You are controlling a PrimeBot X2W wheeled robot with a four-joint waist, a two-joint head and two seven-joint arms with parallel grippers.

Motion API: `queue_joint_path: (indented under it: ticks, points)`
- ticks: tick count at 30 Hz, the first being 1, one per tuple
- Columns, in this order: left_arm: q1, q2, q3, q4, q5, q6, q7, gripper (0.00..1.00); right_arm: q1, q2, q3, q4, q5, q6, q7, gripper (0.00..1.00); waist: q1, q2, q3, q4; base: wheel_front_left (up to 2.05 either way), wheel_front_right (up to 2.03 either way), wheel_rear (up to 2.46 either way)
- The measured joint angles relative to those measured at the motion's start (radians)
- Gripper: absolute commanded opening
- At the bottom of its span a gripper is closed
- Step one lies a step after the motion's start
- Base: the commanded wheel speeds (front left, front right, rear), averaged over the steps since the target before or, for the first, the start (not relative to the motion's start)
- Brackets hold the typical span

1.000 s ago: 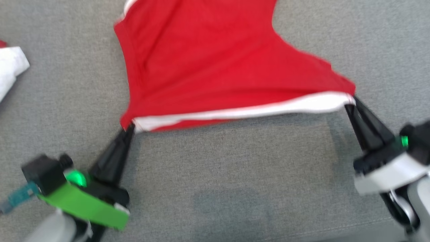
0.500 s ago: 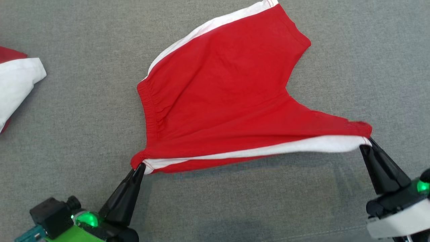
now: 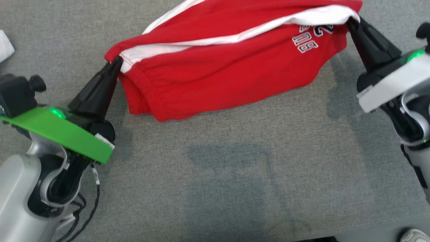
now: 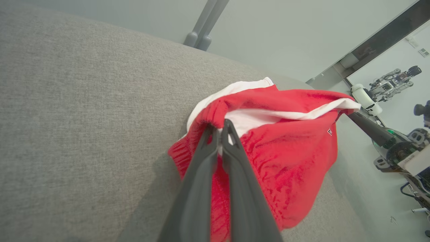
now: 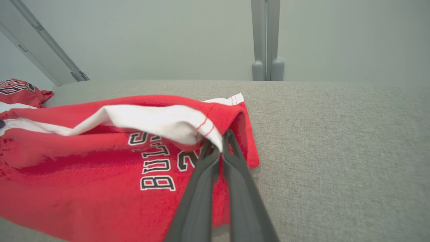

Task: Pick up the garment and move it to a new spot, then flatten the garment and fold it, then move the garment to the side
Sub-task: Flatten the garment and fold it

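Observation:
The garment (image 3: 215, 70) is a pair of red shorts with white side stripes and dark lettering, doubled over on the grey surface (image 3: 218, 174). Its white-striped edge is lifted and stretched between both grippers. My left gripper (image 3: 116, 62) is shut on the waistband corner at the left, seen close in the left wrist view, gripper (image 4: 220, 126) pinching the garment (image 4: 289, 151). My right gripper (image 3: 351, 22) is shut on the leg corner at the upper right; in the right wrist view the gripper (image 5: 218, 144) grips the hem of the garment (image 5: 100, 174).
Another white and red piece of clothing (image 3: 5, 45) lies at the far left edge, also visible as red cloth (image 5: 18, 90) in the right wrist view. A wall with a grey post (image 5: 267, 40) stands behind the surface. The surface's front edge (image 3: 369, 232) runs along the bottom right.
Both grippers have carried the near edge of the garment away from me, over the rest of it, so the shorts are now folded over with the lettering facing up. The camera has also shifted.

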Motion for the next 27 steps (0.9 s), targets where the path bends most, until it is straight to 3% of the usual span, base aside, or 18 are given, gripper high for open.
queue_joint_path:
  ticks: [5, 13, 14, 15, 16, 17, 19, 20, 27]
  points:
    - [-0.126, -0.041, -0.015, 0.111, 0.02, 0.012, 0.02, 0.0, -0.183, 0.016, 0.043, 0.136, 0.037, 0.0, 0.04, 0.0, 0.0001, 0.0, 0.046, 0.02, 0.0, 0.0, 0.0]
    - [-0.222, -0.106, -0.067, 0.232, 0.043, 0.001, 0.042, 0.0, -0.321, 0.013, 0.072, 0.301, 0.029, 0.0, 0.055, 0.01, 0.0001, 0.0, 0.061, 0.074, 0.0, 0.0, 0.0]
    - [-0.227, -0.117, -0.07, 0.243, 0.04, 0.001, 0.042, 0.0, -0.328, 0.02, 0.068, 0.325, 0.03, 0.0, 0.06, 0.41, 0.0001, 0.0, 0.06, 0.079, 0.0, 0.0, 0.0]
    - [-0.232, -0.128, -0.073, 0.255, 0.036, 0.001, 0.046, 0.0, -0.333, 0.026, 0.071, 0.344, 0.028, 0.0, 0.067, 0.92, 0.0001, 0.0, 0.058, 0.084, 0.0, 0.0, 0.0]
    - [-0.238, -0.134, -0.078, 0.267, 0.035, 0.001, 0.048, 0.0, -0.336, 0.029, 0.075, 0.358, 0.023, 0.0, 0.071, 1.0, 0.0001, 0.0, 0.057, 0.088, 0.0, 0.0, 0.0]
    - [-0.245, -0.138, -0.081, 0.277, 0.036, 0.001, 0.048, 0.08, -0.341, 0.032, 0.072, 0.374, 0.018, 0.0, 0.07, 1.0, 0.0, 0.0, 0.055, 0.091, 0.0, 0.0, 0.0]
    - [-0.256, -0.152, -0.084, 0.303, 0.035, 0.011, 0.057, 0.47, -0.351, 0.036, 0.066, 0.397, 0.006, 0.0, 0.058, 1.0, 0.0001, 0.0, 0.052, 0.096, 0.0, 0.0, 0.0]
    - [-0.259, -0.156, -0.089, 0.311, 0.035, 0.012, 0.061, 1.0, -0.354, 0.04, 0.061, 0.407, -0.001, 0.0, 0.046, 1.0, 0.0001, 0.0, 0.05, 0.098, 0.0, 0.0, 0.0]
    - [-0.263, -0.15, -0.104, 0.325, 0.08, 0.042, 0.046, 1.0, -0.358, 0.051, 0.031, 0.444, -0.028, 0.0, -0.014, 1.0, 0.0001, 0.0, 0.027, 0.094, 0.0, 0.0, 0.0]
